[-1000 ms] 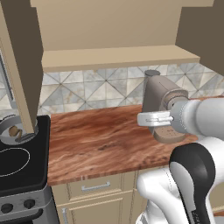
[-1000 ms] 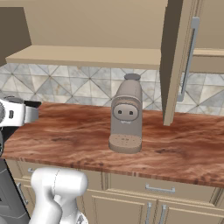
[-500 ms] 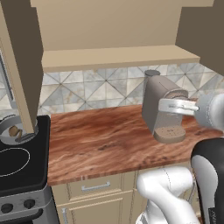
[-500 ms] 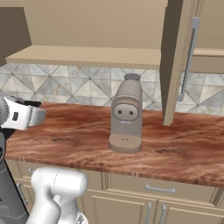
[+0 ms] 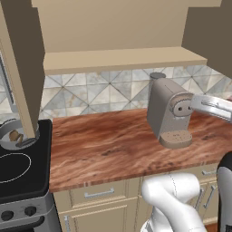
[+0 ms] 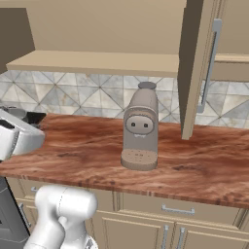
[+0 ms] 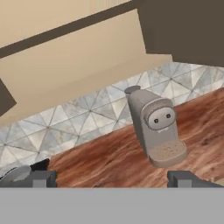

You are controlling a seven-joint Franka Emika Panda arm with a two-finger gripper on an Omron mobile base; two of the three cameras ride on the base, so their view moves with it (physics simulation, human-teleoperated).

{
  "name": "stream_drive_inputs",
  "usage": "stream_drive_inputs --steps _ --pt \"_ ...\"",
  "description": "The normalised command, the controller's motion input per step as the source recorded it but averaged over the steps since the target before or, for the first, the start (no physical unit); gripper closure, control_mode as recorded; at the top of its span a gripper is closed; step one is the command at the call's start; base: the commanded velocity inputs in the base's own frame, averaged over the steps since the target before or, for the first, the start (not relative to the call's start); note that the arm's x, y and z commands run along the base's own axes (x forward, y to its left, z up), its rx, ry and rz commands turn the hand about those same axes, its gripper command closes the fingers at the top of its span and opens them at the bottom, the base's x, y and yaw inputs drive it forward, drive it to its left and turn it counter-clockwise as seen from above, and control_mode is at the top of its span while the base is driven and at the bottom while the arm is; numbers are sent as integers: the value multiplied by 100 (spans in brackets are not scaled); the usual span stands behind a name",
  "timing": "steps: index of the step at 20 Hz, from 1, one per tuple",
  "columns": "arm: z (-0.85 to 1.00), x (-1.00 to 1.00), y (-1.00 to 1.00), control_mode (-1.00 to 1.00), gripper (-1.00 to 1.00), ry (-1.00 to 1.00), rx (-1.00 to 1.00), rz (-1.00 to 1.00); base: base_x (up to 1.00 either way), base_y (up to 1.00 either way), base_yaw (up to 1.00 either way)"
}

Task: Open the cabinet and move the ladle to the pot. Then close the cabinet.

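While wide apart, gripper [image 7: 111, 178] fingertips empty; ladle [image 5: 16, 136] in pot [image 5: 6, 131], cabinet [image 6: 197, 68] open

From behind and to the left we look forward and down over the reddish-brown wood-grain counter [image 5: 108, 145], the tall grey coffee machine [image 5: 168, 111] at centre right. From behind and to the right we meet the same machine [image 6: 140, 126] at centre. Our hand view sits lower and tilted, sharing machine [image 7: 156, 127] and counter [image 7: 105, 162].
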Motion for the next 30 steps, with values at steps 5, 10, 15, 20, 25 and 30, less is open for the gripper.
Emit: stream_drive_inputs --steps 5,10,15,20,25,30 --pt "38 -31 -49 -100 -100 -7 7 -11 0 0 0" --pt "42 -24 -63 -100 -100 -10 10 -6 0 0 0" --pt "22 -23 -65 -100 -100 -9 10 -9 0 0 0" --pt "6 -30 -60 -100 -100 -9 7 -12 0 0 0" --pt "0 -5 -57 -100 -100 -8 21 -5 0 0 0" --pt "0 14 -49 -100 -100 -8 17 0 0 0 0"
